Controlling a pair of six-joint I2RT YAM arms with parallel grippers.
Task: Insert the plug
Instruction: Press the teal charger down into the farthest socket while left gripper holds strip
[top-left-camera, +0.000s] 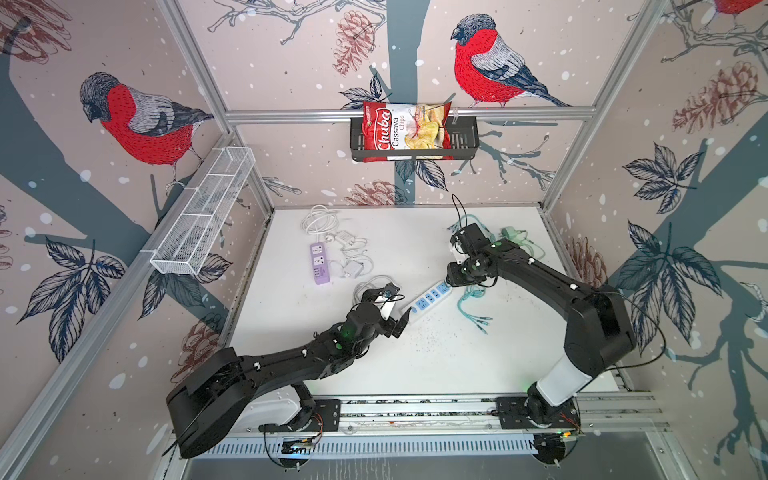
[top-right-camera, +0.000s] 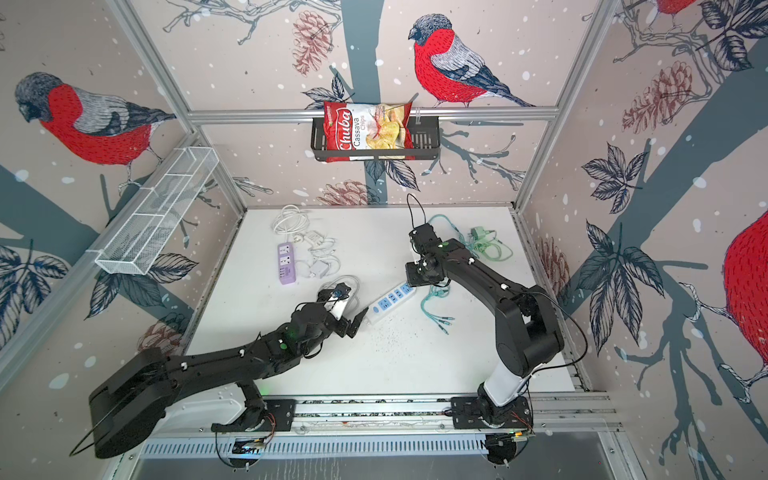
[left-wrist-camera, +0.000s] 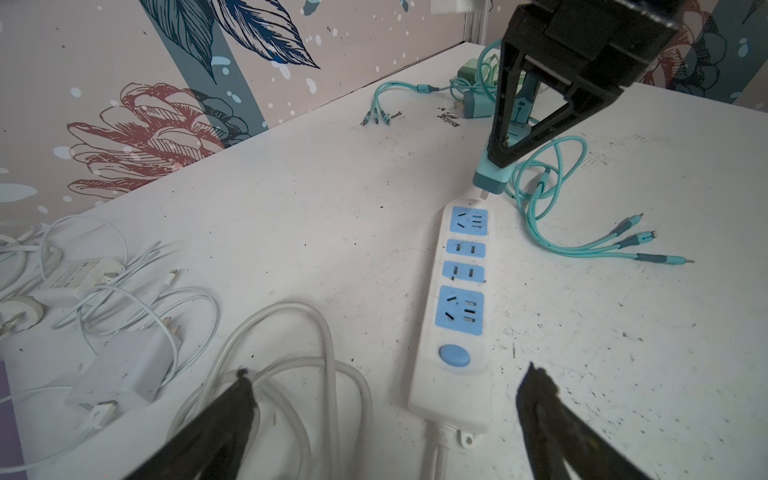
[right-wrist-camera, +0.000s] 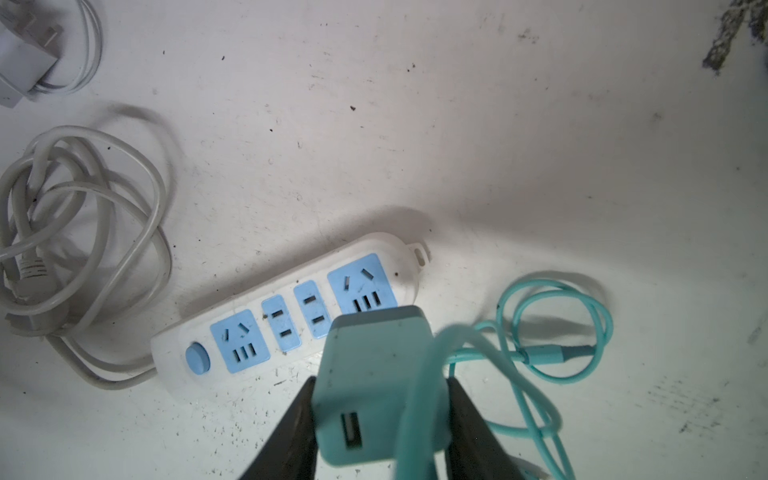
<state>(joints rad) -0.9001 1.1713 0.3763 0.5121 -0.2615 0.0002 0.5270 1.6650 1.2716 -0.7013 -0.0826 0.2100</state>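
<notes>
While right pincer (right-wrist-camera: 381, 386) grips teal plug (left-wrist-camera: 490, 176) at power strip (left-wrist-camera: 463, 299) end | left pincer (left-wrist-camera: 388, 371) spread wide, empty

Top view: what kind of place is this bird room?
Probably a robot testing booth: bird-print wall panels on a silver metal frame, and two black robot arms mounted at a white table.

Left arm (top-left-camera: 291, 361) stretches low from its base toward two o'clock in both top views, the left claw (top-left-camera: 401, 322) spread wide, gripping nothing. Right arm (top-left-camera: 540, 286) arches up and over toward ten o'clock, wrist bent downward, the right claw (right-wrist-camera: 380, 415) clamped on a teal plug (right-wrist-camera: 374, 374).
</notes>
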